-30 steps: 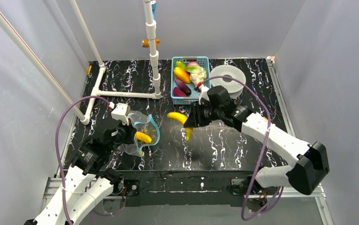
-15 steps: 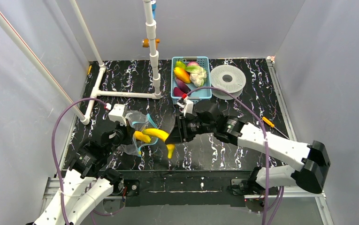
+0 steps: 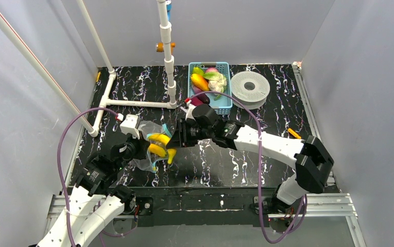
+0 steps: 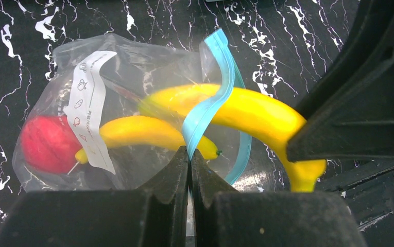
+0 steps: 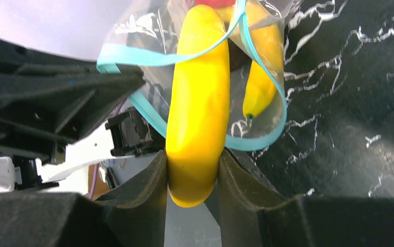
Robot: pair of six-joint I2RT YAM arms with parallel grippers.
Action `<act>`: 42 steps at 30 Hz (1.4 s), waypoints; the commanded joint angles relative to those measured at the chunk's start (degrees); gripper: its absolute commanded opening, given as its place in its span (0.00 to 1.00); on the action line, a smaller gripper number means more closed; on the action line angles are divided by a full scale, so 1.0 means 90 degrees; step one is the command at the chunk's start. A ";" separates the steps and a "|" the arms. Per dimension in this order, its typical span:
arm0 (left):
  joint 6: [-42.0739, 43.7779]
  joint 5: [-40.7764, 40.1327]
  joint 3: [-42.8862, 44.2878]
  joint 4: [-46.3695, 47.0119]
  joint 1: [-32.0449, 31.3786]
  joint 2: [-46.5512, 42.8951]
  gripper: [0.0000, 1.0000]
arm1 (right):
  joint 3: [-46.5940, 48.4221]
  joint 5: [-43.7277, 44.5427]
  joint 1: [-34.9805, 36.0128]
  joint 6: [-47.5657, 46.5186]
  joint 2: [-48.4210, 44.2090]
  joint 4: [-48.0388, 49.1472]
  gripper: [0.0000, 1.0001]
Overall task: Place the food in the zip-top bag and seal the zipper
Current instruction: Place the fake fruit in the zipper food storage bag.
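The clear zip-top bag (image 3: 151, 146) lies at the table's left; its pale-blue zipper (image 4: 210, 110) rim stands open. My left gripper (image 4: 189, 154) is shut on the zipper rim and holds the mouth up. Inside the bag lie a red apple (image 4: 48, 144) and a yellow banana (image 4: 143, 134). My right gripper (image 5: 192, 177) is shut on a second yellow banana (image 5: 200, 113), whose far end is pushed through the bag's mouth (image 3: 159, 139). More food lies in the light-blue basket (image 3: 224, 105) at the back.
A white pipe frame (image 3: 133, 103) stands at the back left with an upright post (image 3: 166, 46). A white filament spool (image 3: 250, 87) lies right of the basket. Grey walls close in both sides.
My right arm has carried the banana leftwards from mid-table to the bag, and its tip is now in the bag's mouth. My left gripper has kept hold of the rim.
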 commanded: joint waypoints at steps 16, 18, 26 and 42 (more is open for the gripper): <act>0.0134 0.0556 -0.0079 0.0227 -0.0026 0.0023 0.00 | 0.1152 -0.0249 -0.0399 0.1514 0.1418 0.1292 0.10; 0.0136 0.0591 -0.0077 0.0227 -0.0026 0.0032 0.00 | 0.1285 -0.0210 -0.0404 0.1580 0.1549 0.1225 0.12; 0.0098 0.0441 -0.0103 0.0227 -0.0026 -0.0174 0.00 | 0.1482 0.0334 -0.0250 0.0564 0.1515 0.0684 0.53; 0.0078 0.0161 -0.0122 0.0208 -0.0026 -0.0186 0.00 | 0.0499 0.1251 -0.0248 -0.1627 -0.0418 -0.0214 0.76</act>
